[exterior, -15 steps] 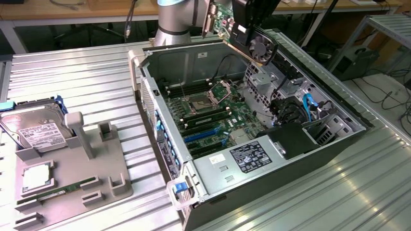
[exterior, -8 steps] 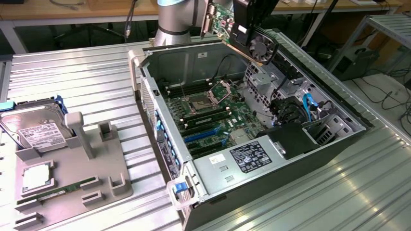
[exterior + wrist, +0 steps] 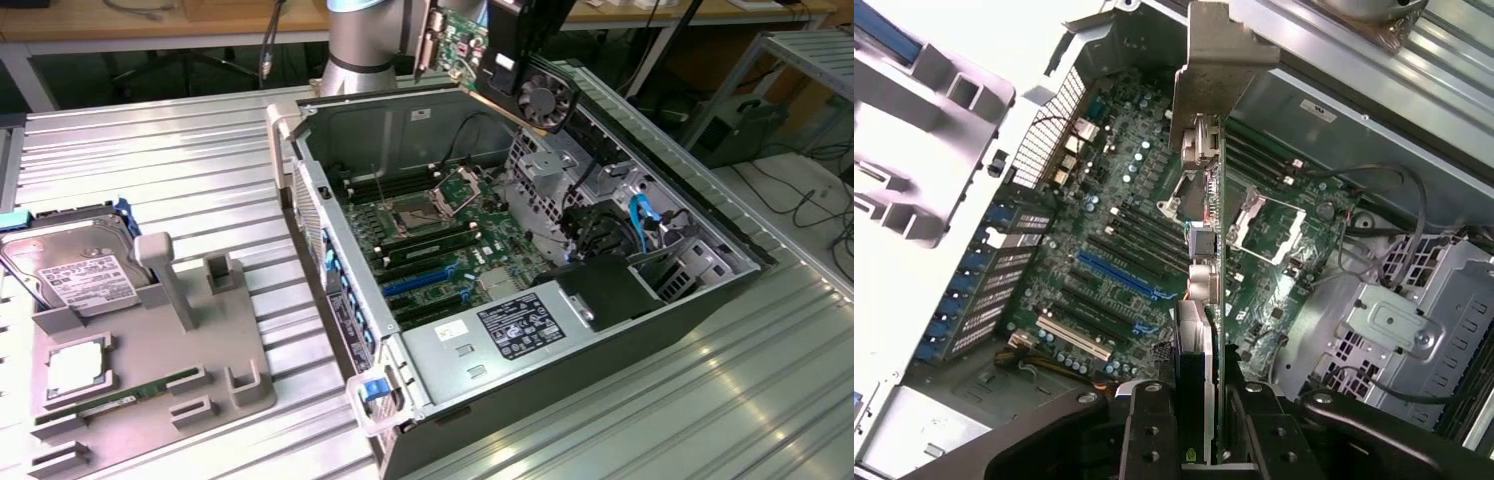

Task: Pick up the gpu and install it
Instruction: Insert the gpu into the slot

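Currently the gpu point(image 3: 470, 48) hangs tilted in the upper middle of the exterior view, above the far edge of the open computer case point(image 3: 400, 125) and clear of it. Its round black fan point(image 3: 547, 97) faces sideways, toward the exterior camera. The gripper point(image 3: 507, 50) is clamped on the card from above.

In the wrist view the gpu point(image 3: 1204, 250) is seen edge-on. Its silver bracket point(image 3: 1219, 50) is at the end far from the gripper point(image 3: 1204, 445), and the black fingers point(image 3: 1149, 430) press against both faces of the card. Beneath the card lies the motherboard point(image 3: 1104, 210), with a blue expansion slot point(image 3: 1116, 275) to one side of the card's edge and the CPU socket point(image 3: 1269, 225) to the other.

The case lies on its side on a ribbed metal table point(image 3: 174, 170). At the exterior view's left, a grey fixture point(image 3: 227, 370) holds a hard drive point(image 3: 74, 270) standing on edge and a memory stick point(image 3: 127, 397) lying in a slot near the lower left corner.
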`<state>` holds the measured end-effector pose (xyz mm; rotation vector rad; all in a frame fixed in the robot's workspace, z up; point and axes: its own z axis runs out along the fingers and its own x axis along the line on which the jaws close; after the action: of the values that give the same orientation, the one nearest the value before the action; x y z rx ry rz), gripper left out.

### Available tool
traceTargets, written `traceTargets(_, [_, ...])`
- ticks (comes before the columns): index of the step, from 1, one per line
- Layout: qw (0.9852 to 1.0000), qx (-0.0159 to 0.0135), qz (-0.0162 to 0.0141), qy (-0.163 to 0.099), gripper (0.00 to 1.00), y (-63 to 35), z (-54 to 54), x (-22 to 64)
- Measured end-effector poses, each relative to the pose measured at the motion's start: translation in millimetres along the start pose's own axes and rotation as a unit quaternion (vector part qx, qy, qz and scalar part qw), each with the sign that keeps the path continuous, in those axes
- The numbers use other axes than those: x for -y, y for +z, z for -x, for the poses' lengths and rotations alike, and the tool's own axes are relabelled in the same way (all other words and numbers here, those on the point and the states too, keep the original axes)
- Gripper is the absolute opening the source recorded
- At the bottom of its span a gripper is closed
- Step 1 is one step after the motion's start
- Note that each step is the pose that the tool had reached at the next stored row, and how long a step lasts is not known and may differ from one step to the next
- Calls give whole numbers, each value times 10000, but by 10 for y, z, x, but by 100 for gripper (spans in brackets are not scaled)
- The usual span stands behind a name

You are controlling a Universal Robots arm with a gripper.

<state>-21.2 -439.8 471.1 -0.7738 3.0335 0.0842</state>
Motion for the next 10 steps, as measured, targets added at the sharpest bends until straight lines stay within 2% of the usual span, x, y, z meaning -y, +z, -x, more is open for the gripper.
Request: traceTargets(10, [9995, -15, 7, -303, 27, 0, -1, 1])
